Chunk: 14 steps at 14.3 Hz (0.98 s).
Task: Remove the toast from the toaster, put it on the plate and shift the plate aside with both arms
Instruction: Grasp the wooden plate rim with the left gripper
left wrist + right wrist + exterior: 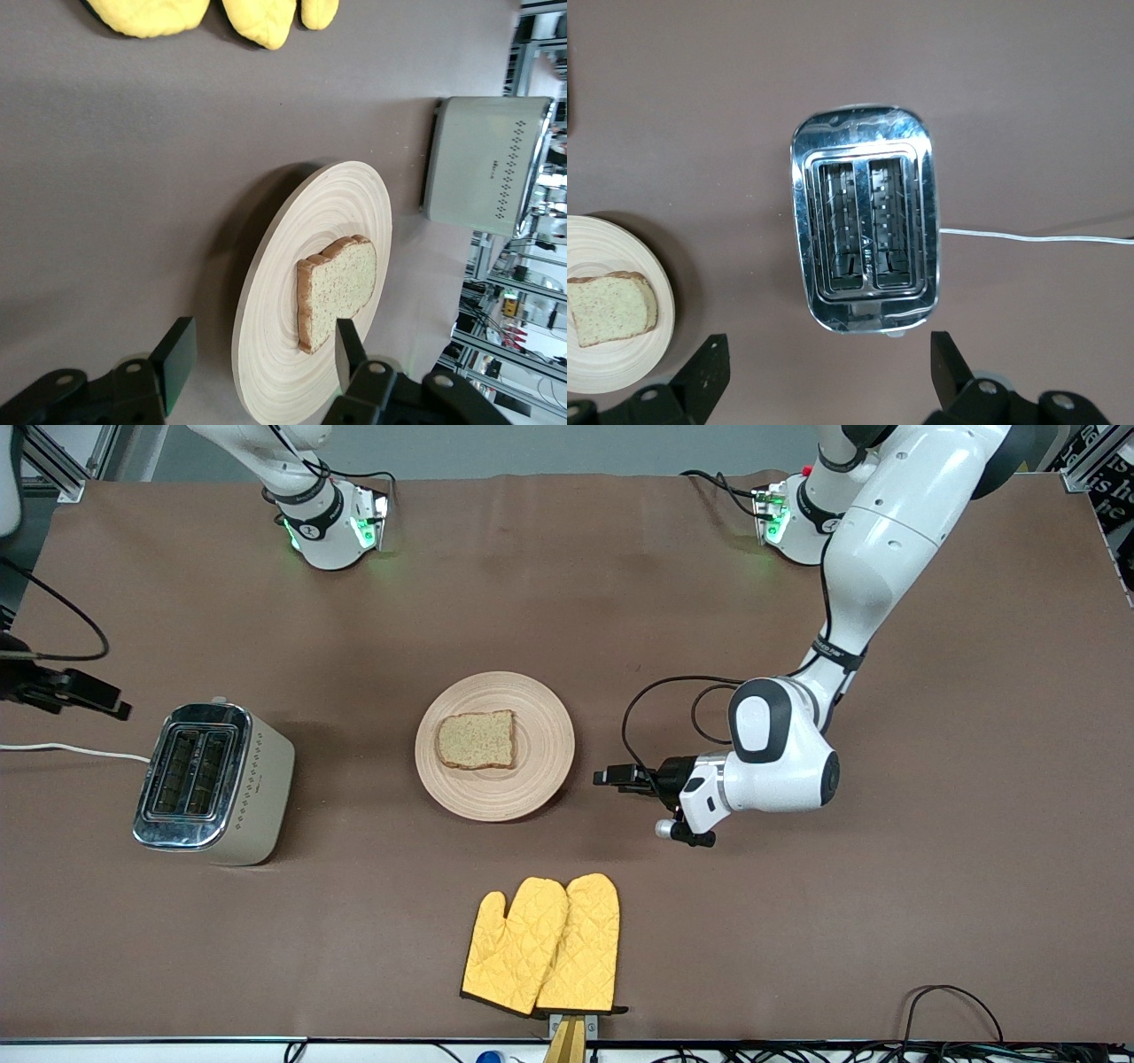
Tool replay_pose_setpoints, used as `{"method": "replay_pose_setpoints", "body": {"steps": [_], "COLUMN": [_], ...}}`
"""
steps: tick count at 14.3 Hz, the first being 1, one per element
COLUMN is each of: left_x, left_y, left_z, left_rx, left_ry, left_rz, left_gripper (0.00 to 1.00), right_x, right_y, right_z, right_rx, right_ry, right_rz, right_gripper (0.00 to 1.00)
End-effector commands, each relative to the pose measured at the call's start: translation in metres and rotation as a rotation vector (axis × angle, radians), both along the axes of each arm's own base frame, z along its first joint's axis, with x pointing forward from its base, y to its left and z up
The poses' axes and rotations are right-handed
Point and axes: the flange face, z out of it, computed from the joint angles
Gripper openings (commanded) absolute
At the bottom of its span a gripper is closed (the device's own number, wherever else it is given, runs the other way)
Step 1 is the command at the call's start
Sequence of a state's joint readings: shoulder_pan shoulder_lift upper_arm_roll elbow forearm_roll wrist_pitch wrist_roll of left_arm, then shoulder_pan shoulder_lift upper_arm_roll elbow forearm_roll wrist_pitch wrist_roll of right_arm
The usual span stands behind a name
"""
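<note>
The toast (477,740) lay flat on the plate (532,717), a little off centre toward the right arm's end of the counter (930,850). The plate sat near the middle of the counter. The toaster (213,782) stood well apart from the plate toward the right arm's end, both slots empty, its white cord (71,750) trailing off the counter's edge. The yellow oven mitts (542,945) lay side by side, nearer the front camera than the plate.

The left gripper (611,778) hung low just beside the plate's rim on the left arm's side, pointing at the plate, fingers (177,359) spread wide and holding nothing; the plate's edge showed between them in the left wrist view. The right gripper (828,372) was above the toaster, looking straight down into the slots, fingers (710,363) also spread wide and empty.
</note>
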<state>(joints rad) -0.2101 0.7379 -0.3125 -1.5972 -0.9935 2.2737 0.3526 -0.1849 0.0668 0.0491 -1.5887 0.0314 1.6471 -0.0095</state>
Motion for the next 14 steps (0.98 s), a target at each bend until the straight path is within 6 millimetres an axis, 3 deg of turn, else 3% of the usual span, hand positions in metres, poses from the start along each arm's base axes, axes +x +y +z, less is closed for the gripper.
{"method": "replay_pose_setpoints", "body": {"steps": [1,3,5,10,14], "left_x": [-0.019,-0.027,-0.033,-0.048,-0.055], "left_y": [-0.007,-0.011,-0.018,-0.035,-0.043], "left_z": [-0.025,-0.049,-0.058,-0.082,-0.090], "left_rx": [-0.085,-0.119,-0.126,-0.104,-0.103], "left_ry": [-0.055,-0.082,-0.080,-0.072,-0.065], "left_rz": [-0.004,-0.028,-0.040,-0.022,-0.020], "left_gripper": [0.69,0.64,0.63,0.59,0.54], "right_x": [-0.021,-0.032,-0.038,-0.037,-0.038], "right_y": [0.003,0.012,0.032,0.078,0.074], "right_z": [0.044,0.063,0.075,0.075,0.081], "right_rx": [-0.029,-0.032,-0.032,-0.041,-0.066], "right_ry": [-0.021,-0.030,-0.045,-0.043,-0.039], "right_rz": [-0.029,-0.029,0.003,0.093,0.102], "right_gripper": [1.00,1.00,1.00,1.00,1.00]}}
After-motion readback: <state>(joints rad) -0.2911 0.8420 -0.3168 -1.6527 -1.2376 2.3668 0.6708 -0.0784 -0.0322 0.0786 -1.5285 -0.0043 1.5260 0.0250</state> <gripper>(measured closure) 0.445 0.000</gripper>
